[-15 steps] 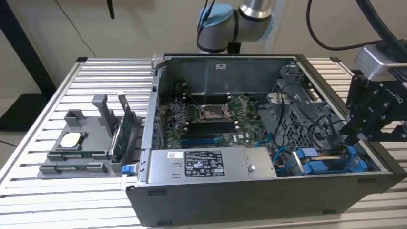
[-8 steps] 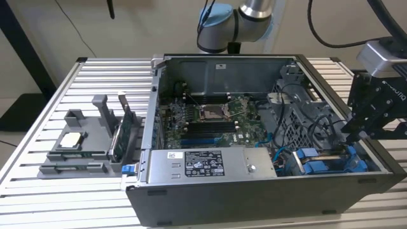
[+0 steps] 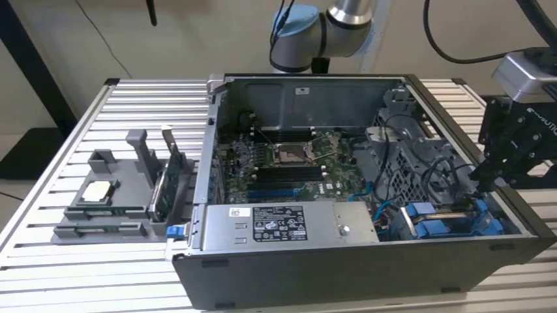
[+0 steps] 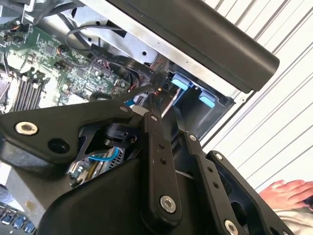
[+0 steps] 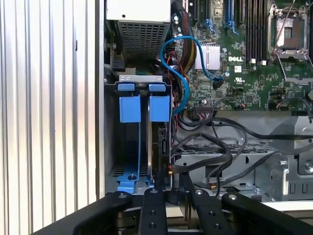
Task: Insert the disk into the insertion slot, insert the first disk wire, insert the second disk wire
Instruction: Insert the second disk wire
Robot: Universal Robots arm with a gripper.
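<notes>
The insertion slot [image 5: 113, 147] is the grey bay with blue rails [image 3: 444, 223] at the near corner of the open computer case, on the exterior view's right. The disk [image 5: 160, 142] stands on edge inside it under a blue tab [image 5: 159, 107]. My gripper [image 5: 172, 178] reaches into that corner from the exterior view's right [image 3: 483, 186]. Its black fingers [image 4: 152, 120] are close together on the connector of a black disk wire [image 5: 210, 147], right at the disk's end. Whether the connector is seated I cannot tell.
A second blue carrier [image 5: 129, 108] sits beside the disk. A blue cable [image 5: 182, 83] crosses the motherboard's edge, and loose black cables lie over the bare metal beside it. The power supply [image 3: 278, 225] fills the case front. A grey plastic holder [image 3: 104, 202] stands at the exterior view's left. A person's hand [image 4: 288, 191] rests nearby.
</notes>
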